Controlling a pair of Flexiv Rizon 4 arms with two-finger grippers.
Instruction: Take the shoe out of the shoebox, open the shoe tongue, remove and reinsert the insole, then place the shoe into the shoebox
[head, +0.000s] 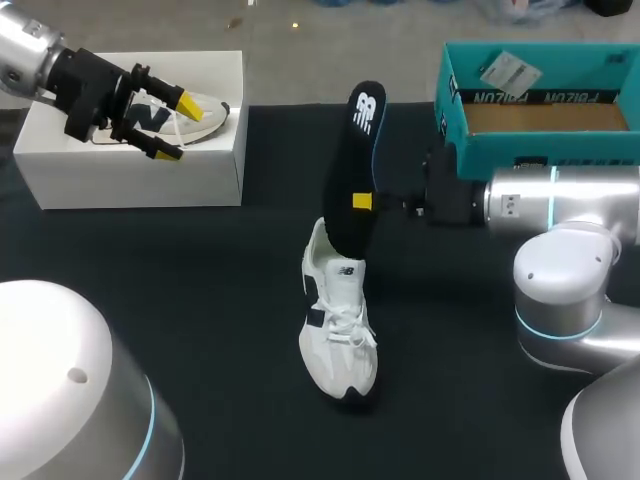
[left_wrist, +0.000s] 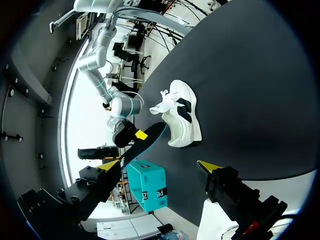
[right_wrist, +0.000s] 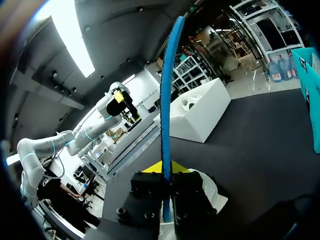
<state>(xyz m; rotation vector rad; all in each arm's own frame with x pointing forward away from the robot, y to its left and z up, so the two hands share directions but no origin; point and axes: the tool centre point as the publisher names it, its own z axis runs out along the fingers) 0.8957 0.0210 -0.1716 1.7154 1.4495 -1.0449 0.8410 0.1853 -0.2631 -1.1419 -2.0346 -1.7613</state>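
A white shoe with dark panels (head: 338, 330) (left_wrist: 181, 115) lies on the black table mat at the centre. Just above its heel end, my right gripper (head: 362, 201) (right_wrist: 164, 167) is shut on a black insole with a blue edge (head: 355, 160) (right_wrist: 166, 100), holding it upright. In the left wrist view the insole (left_wrist: 145, 142) shows as a dark strip ahead of my left gripper (left_wrist: 159, 166). My left gripper (head: 176, 128) hangs open and empty over the white shoebox (head: 130, 165) at the far left, where a second shoe (head: 205, 112) lies.
An open teal box (head: 540, 100) (left_wrist: 147, 185) with a cardboard floor stands at the far right, behind my right arm. The white shoebox (right_wrist: 200, 115) is seen beyond the insole in the right wrist view.
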